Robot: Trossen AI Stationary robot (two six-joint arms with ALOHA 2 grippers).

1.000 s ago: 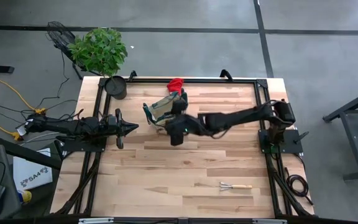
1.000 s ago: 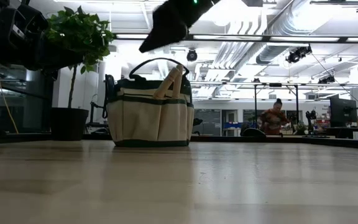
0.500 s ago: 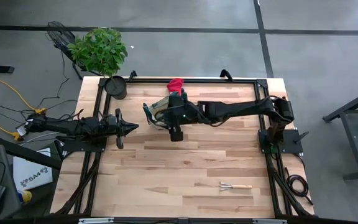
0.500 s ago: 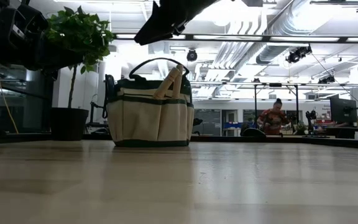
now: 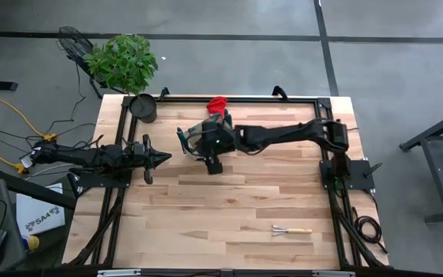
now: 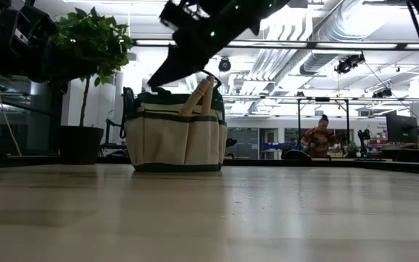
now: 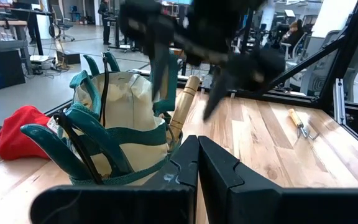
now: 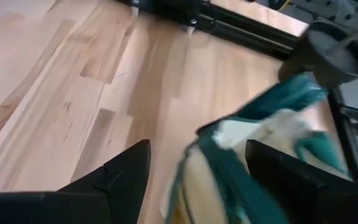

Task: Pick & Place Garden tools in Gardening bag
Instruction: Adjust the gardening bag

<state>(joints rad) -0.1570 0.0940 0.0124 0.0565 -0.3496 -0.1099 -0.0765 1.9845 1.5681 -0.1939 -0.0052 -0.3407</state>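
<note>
The tan gardening bag with green trim [image 5: 197, 135] stands on its base at the table's far middle; it also shows in the low view [image 6: 174, 135]. Two wooden tool handles [image 6: 198, 96] stick up out of it. The red glove [image 5: 218, 103] lies on the table just beyond the bag. The wooden-handled mini rake [image 5: 291, 230] lies near the front right. My right gripper [image 5: 213, 164] is open and empty, tipped downward just above the bag's near side [image 8: 197, 149]. My left gripper [image 5: 166, 157] is shut and empty, left of the bag.
A black pot [image 5: 143, 108] with a green plant stands at the far left corner. A black frame [image 5: 318, 104] runs along the table's edges. Bare wood lies in the middle and near parts of the table. A person shows far off in the room [image 6: 318, 140].
My right gripper has come down toward the bag's top and shifted slightly toward the table's left, with its arm swinging toward the far edge. The bag and the tools have stayed where they were.
</note>
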